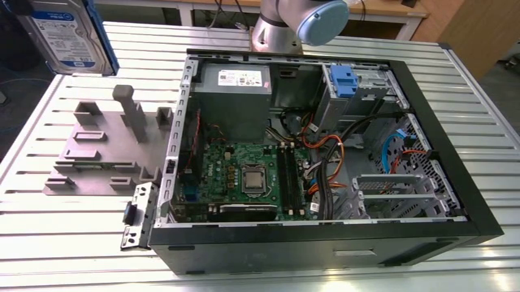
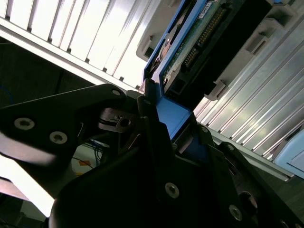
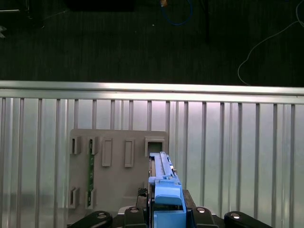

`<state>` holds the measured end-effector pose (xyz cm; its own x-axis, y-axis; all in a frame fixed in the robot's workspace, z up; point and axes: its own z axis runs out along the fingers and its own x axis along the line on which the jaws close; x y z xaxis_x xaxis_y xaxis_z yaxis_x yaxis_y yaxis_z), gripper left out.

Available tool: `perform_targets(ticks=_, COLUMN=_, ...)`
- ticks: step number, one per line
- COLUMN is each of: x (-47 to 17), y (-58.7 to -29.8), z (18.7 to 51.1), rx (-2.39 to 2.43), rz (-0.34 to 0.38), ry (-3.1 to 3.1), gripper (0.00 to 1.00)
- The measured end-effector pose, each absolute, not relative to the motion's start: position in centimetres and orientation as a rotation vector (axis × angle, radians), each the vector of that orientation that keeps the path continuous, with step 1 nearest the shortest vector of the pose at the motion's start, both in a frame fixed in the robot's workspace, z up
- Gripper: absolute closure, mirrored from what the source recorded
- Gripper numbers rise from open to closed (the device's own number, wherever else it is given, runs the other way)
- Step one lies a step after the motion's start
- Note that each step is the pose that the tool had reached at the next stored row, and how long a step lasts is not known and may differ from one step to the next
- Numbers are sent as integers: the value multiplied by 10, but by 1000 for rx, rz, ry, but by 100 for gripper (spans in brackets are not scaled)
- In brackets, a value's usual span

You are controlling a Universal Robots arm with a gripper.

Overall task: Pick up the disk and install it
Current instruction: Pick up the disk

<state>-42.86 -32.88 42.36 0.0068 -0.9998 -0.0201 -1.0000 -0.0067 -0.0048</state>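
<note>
The disk (image 1: 63, 33), silver-grey with a white-and-blue label in a blue carrier, hangs upright in the air at the exterior view's far left, above the table's corner. In both wrist views my gripper (image 3: 166, 211) is shut on the blue carrier end of the disk (image 3: 163, 173), which points edge-on down toward the grey fixture plate (image 3: 118, 166). The second wrist view shows the black fingers (image 2: 152, 123) clamping the carrier, with the disk's circuit board and connector (image 2: 202, 35) beyond them.
An open computer case (image 1: 479, 207) lies on the slatted aluminium table (image 1: 49, 243), with a motherboard, cables and a drive bay holding a blue latch (image 1: 342, 82). The grey fixture plate (image 1: 94, 155) with upright posts sits beside the case. The arm's base (image 1: 281, 27) stands behind the case.
</note>
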Motion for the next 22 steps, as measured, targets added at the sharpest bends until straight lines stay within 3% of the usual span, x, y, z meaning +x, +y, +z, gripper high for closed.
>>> perform_targets(ticks=22, x=-429, y=-329, z=435, rx=-2217, rz=17, ry=2202, gripper=64)
